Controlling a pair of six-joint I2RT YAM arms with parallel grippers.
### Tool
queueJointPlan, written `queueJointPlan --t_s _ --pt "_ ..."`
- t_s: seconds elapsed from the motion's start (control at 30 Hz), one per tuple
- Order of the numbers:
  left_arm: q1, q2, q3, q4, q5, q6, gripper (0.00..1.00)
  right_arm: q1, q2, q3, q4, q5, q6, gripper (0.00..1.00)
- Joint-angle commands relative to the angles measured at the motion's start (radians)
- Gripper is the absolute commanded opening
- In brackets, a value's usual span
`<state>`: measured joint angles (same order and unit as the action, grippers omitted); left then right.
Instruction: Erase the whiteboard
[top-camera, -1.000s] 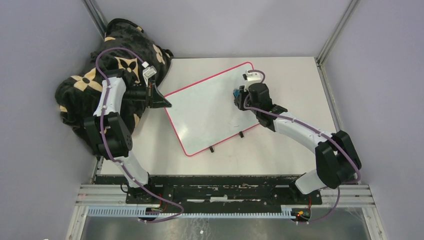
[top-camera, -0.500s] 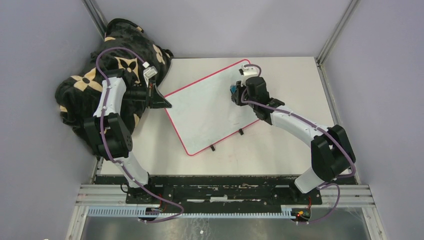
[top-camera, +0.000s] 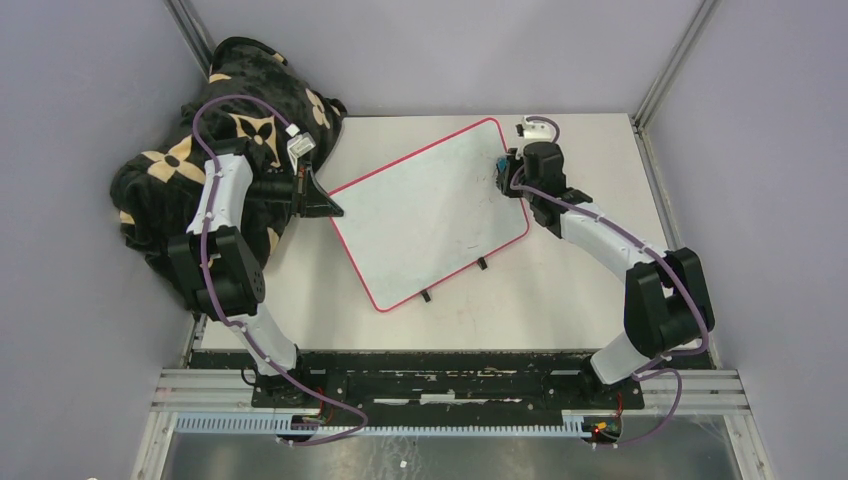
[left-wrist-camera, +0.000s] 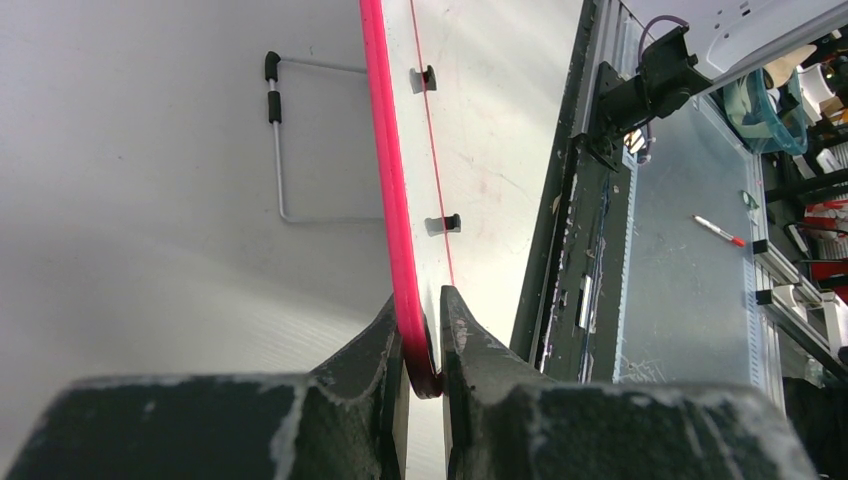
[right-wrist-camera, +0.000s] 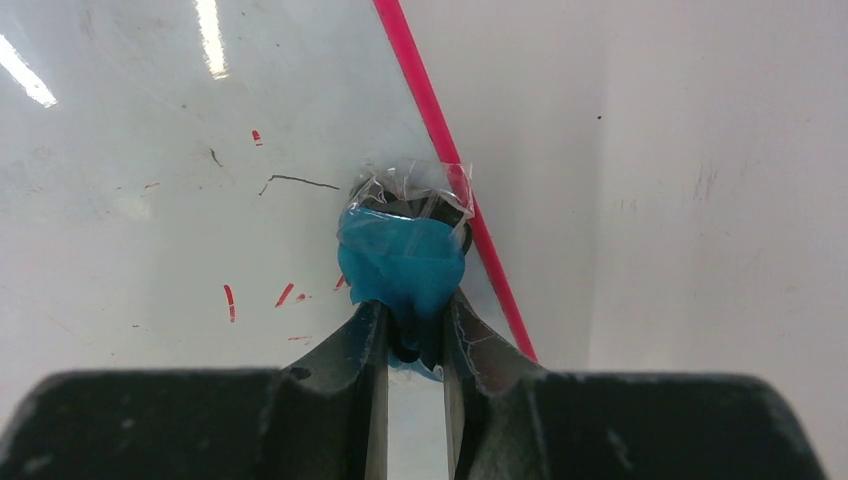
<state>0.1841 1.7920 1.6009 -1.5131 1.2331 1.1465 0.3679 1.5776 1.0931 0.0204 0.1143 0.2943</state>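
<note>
The whiteboard (top-camera: 425, 215) lies tilted on the table, white with a red-pink rim and two black feet on its near edge. My left gripper (top-camera: 327, 207) is shut on the board's left corner; the left wrist view shows the rim (left-wrist-camera: 392, 200) pinched between the jaws (left-wrist-camera: 425, 345). My right gripper (top-camera: 503, 172) is shut on a blue eraser (right-wrist-camera: 402, 262) wrapped in clear film, pressed on the board beside its right rim (right-wrist-camera: 440, 130). Small red marks (right-wrist-camera: 230, 300) and a thin dark line (right-wrist-camera: 298, 181) remain on the board left of the eraser.
A black cloth with tan flower patterns (top-camera: 215, 150) is heaped at the back left, under my left arm. Grey walls enclose the table on three sides. A black rail (top-camera: 440, 375) runs along the near edge.
My right gripper has swept the eraser from the board's right middle toward the back right, reaching the board's right rim. The left gripper and the board have stayed put.
</note>
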Motion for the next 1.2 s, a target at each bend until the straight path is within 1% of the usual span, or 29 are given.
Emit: queueJointPlan --t_s 0.0,0.13,0.23,0.4,0.53,0.77,1.0,1.17 --pt "-0.008 -0.042 0.01 0.05 -0.049 0.102 0.03 0.042 -0.016 -0.019 0.058 -0.014 -0.002 0.01" --pt "-0.007 -0.036 0.008 0.051 -0.047 0.104 0.03 0.128 -0.04 -0.003 0.054 -0.035 -0.006 0.01" --pt "-0.008 -0.034 0.009 0.05 -0.044 0.104 0.03 0.189 -0.031 0.041 0.045 -0.041 -0.013 0.01" --pt "-0.009 -0.035 0.011 0.051 -0.043 0.1 0.03 0.206 0.04 0.128 0.01 -0.036 -0.016 0.01" --pt "-0.009 -0.041 0.011 0.051 -0.051 0.098 0.03 0.177 0.081 0.159 -0.014 -0.007 -0.032 0.01" --pt "-0.009 -0.046 0.005 0.05 -0.058 0.1 0.03 0.05 0.074 0.121 -0.016 0.007 -0.033 0.01" --pt "-0.009 -0.045 0.001 0.051 -0.057 0.103 0.03 -0.054 0.106 0.141 -0.03 -0.018 -0.041 0.01" --pt "-0.009 -0.042 -0.002 0.051 -0.053 0.105 0.03 -0.06 0.105 0.143 -0.014 -0.081 -0.02 0.01"
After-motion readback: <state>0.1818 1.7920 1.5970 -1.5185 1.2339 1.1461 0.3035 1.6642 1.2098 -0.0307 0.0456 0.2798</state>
